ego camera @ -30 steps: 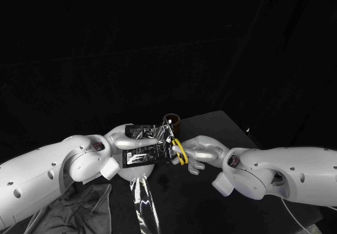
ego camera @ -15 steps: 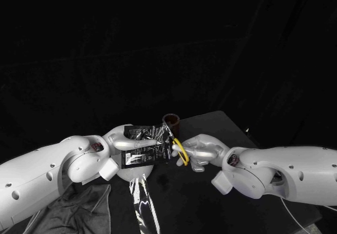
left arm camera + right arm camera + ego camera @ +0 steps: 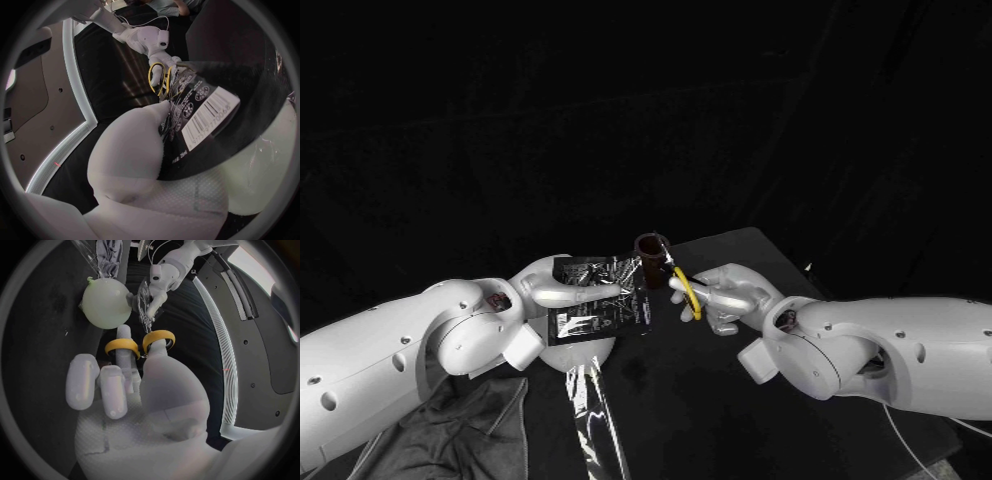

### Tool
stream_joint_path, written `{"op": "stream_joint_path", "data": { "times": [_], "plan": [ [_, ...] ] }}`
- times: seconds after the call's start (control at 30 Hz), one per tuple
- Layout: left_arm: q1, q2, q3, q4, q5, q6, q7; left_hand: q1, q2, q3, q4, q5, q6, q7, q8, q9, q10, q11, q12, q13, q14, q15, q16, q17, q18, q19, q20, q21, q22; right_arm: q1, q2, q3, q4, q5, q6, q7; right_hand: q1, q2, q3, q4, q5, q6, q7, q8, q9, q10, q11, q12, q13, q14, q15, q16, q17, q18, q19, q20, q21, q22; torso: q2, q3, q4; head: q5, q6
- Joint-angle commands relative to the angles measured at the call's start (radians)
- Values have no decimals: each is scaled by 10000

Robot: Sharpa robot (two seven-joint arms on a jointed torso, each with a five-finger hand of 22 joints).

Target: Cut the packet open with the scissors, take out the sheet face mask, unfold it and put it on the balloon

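The right hand point(image 3: 728, 297) has its fingers through the yellow loops of the scissors point(image 3: 687, 292) and grips them, blades drawn back from the edge of the packet point(image 3: 600, 305). The left hand point(image 3: 557, 288) pinches the packet and holds it up close over the balloon point(image 3: 574, 355), probably to keep that edge taut and free for the cut; the blades are not biting. The packet's dark face carries a barcode point(image 3: 212, 119) and small round symbols, its print too small to read.
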Motion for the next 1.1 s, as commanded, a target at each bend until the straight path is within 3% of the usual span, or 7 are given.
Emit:
{"op": "stream_joint_path", "data": {
  "times": [0.03, 0.37, 0.43, 0.6, 0.83, 0.97, 1.1],
  "plan": [
    [1, -67, 9, 85, 492, -210, 304, 51, 31, -4, -66, 30, 86, -17, 49, 26, 81, -2, 43, 8, 35, -66, 65, 15, 153, 45, -9, -23, -17, 20, -28, 9, -77, 264, -385, 415, 1396, 1244, -160, 17, -36, 624, -719, 85, 86, 947, -676, 432, 475, 693, -413, -55, -108, -77, 39, -36, 3, 1136, 0, -8, -5, 18, 4],
    [-16, -576, 8, 503, 1553, -567, 1556, 50, 33, -1, -68, 30, 85, -16, 49, 28, 81, -1, 40, 8, 33, -66, 64, 19, 152, 48, -10, -24, -19, 39, -35, 8, -396, 161, -276, 484, 1469, 1300, -367, 27, -35, 525, -690, 52, 203, 842, -651, 397, 585, 669, -397, -100, -220, -70, 14, -31, -38, 1115, -8, -19, 24, 173, -39],
    [-19, -772, 5, 696, 1695, -690, 1984, 34, 39, 9, -65, 30, 64, -3, 37, 31, 51, 13, 14, -3, -5, -52, 42, 26, 143, 25, -3, -48, -32, 40, -14, 8, -482, 82, -232, 493, 1487, 1303, -414, 24, -35, 505, -683, 43, 226, 820, -645, 386, 607, 659, -392, -113, -258, -60, -18, -27, -78, 1091, -13, -25, 27, 281, -46],
    [-53, -1301, -7, 1143, 1884, -1224, 2929, 35, 13, 9, -87, 31, 51, 3, 29, 35, 27, 19, -8, -10, -36, -42, 25, 35, 139, 2, 2, -69, -44, 41, 68, 7, -696, -21, -155, 510, 1496, 1317, -475, 32, -35, 481, -671, 30, 255, 794, -635, 371, 634, 648, -384, -127, -302, -58, -27, -23, -91, 1085, -38, -31, 74, 714, -63],
    [-220, -2434, -38, 1822, 1896, -2530, 4062, 100, -53, 98, -230, 35, 26, 45, -12, 34, -86, 59, -108, -45, -176, 0, -62, 63, 127, -92, 20, -131, -73, 28, 186, 5, -986, -103, -82, 549, 1506, 1326, -509, 32, -35, 471, -667, 25, 273, 783, -631, 365, 651, 643, -380, -135, -319, -59, -26, -20, -91, 1086, -119, -46, 187, 1761, -207],
    [-330, -3125, -87, 2143, 1870, -3192, 4511, 109, -84, 111, -270, 34, 24, 55, -24, 31, -109, 69, -131, -52, -203, 11, -81, 71, 125, -114, 25, -142, -76, 11, 245, 4, -1123, -128, -68, 583, 1515, 1330, -527, 30, -34, 467, -666, 22, 283, 778, -629, 362, 661, 641, -378, -138, -327, -60, -23, -18, -88, 1088, -179, -55, 254, 2457, -372],
    [-452, -3724, -168, 2432, 1819, -3713, 4881, 110, -144, 115, -333, 34, 25, 74, -43, 24, -153, 88, -172, -65, -249, 31, -114, 82, 118, -152, 36, -157, -79, -5, 309, 3, -1231, -136, -42, 621, 1529, 1331, -546, 23, -35, 461, -665, 19, 295, 771, -628, 357, 672, 640, -376, -142, -331, -59, -25, -16, -91, 1087, -245, -68, 302, 3004, -534]
  ]
}}
